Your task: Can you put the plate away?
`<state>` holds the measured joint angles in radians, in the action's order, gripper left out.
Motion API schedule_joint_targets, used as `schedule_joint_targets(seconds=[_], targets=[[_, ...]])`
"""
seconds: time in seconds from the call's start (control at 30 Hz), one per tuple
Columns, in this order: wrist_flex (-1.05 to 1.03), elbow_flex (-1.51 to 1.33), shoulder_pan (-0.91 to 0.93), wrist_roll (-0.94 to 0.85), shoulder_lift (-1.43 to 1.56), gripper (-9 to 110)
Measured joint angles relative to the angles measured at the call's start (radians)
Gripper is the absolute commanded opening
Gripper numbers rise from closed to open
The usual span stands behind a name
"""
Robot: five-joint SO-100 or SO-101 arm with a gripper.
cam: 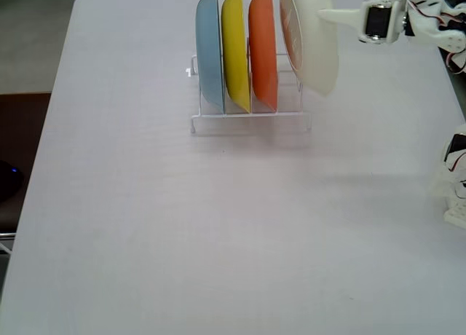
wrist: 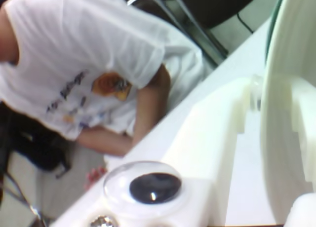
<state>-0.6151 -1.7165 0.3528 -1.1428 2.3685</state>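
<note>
Plate is up in the air on its edge, pinched by the rim in my claw, right above the last free slot at the right end of the white wire rack. Blue, yellow and orange plates are already slotted in. So pickup and carry look done, I'd say; what's left is lowering it between the wires and letting go
</note>
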Motion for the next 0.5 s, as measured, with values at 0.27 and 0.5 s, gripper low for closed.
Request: schedule_joint_targets(seconds=[0.27,0.5], targets=[[0.075,0.002,0.061,0.057,-0.072,-1],[0.052,0.023,0.092,0.077,-0.071,-1]])
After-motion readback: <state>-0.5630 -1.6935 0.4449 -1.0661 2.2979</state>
